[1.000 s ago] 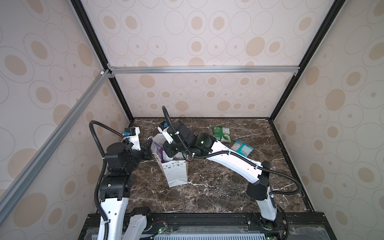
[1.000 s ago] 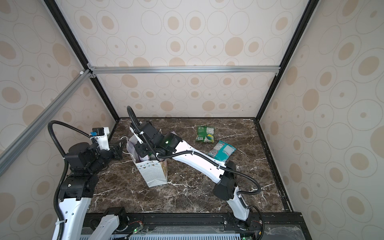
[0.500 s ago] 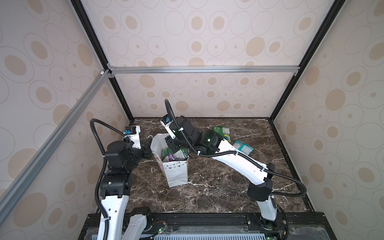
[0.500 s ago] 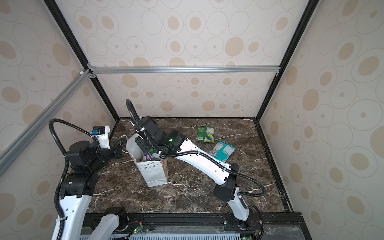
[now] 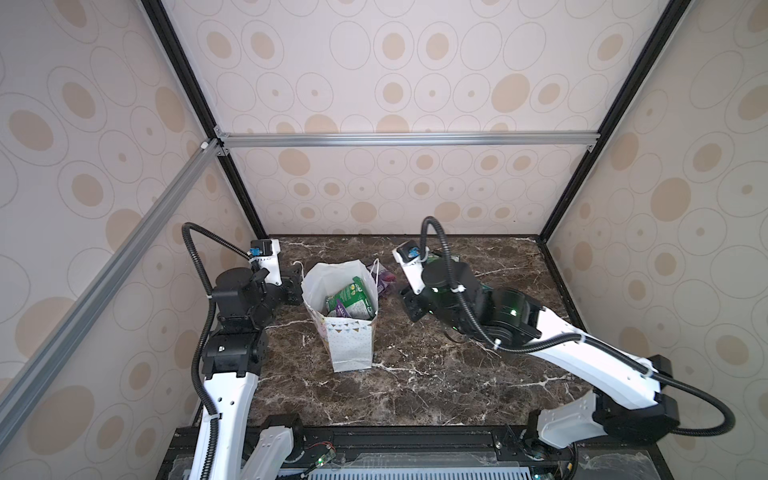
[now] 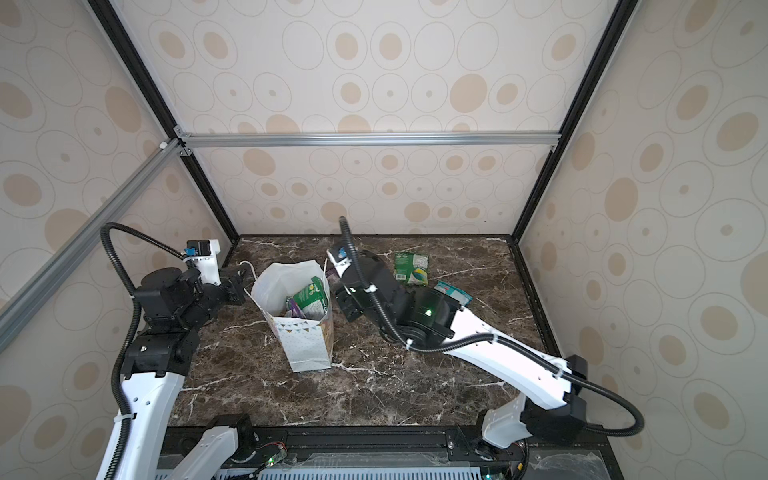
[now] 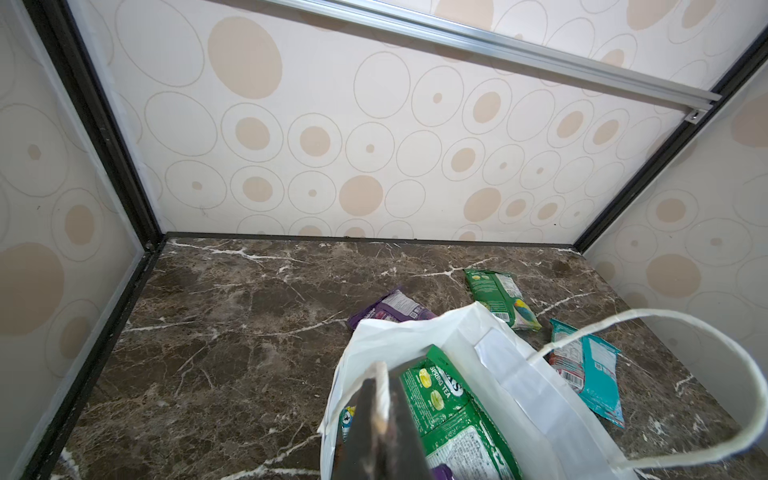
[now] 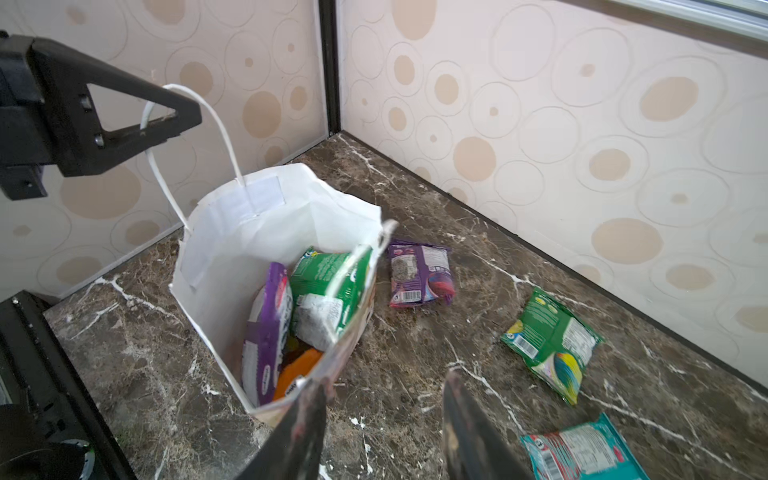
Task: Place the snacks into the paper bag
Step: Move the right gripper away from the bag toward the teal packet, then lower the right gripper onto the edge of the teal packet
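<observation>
- Right wrist view: bag (image 8: pixel 232 232) stands open on table (image 8: pixel 415 353), snacks (image 8: pixel 328 270) inside.
- 3 lie loose nearby: purple packet (image 8: pixel 419 274), green packet (image 8: pixel 548 336), teal packet (image 8: pixel 582 453).
- Left gripper (image 7: pixel 380 374) pinches handle (image 8: pixel 224 139); right gripper (image 8: pixel 384 380), jaws apart, empty, beside bag.

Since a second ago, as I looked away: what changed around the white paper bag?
The right gripper opened its jaws over the tall white paper bag, apparently dropping a glossy purple plastic packet inside, then withdrew rightward, empty. The left gripper stayed shut on the bag's cord handle; the bag, the loose green packet and the teal packet stayed put.
</observation>
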Tool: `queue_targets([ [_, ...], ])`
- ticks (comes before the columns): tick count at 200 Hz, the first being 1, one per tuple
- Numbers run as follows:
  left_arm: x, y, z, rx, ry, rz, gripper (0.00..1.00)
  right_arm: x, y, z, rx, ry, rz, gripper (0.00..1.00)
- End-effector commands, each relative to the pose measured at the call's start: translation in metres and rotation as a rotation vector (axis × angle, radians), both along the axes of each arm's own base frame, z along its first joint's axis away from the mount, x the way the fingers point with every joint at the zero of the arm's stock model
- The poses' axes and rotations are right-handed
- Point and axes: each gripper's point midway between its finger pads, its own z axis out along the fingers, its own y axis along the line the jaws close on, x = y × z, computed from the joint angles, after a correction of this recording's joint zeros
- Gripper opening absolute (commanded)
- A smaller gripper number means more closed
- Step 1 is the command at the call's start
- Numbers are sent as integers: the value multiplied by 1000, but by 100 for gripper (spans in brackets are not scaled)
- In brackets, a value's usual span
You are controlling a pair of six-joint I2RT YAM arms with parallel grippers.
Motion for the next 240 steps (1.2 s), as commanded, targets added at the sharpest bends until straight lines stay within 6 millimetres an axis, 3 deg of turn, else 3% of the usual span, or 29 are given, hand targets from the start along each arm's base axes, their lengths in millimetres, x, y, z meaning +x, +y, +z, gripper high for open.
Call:
queue_targets([
  [1,-1,6,41,42,-138,30,0,7,-50,-6,68,-1,-166,48],
  [46,5,3,24,17,-124,11,0,-2,-162,-70,130,136,-438,51],
  [72,8,4,14,20,-96,15,0,-7,-200,-116,145,269,-551,52],
  [118,10,3,8,14,-81,5,0,8,-213,-191,223,550,-614,51],
  [200,14,3,-2,12,-59,8,0,25,-229,-234,379,634,-671,53],
  [240,13,3,1,9,-65,7,0,30,-253,-261,433,651,-779,55],
])
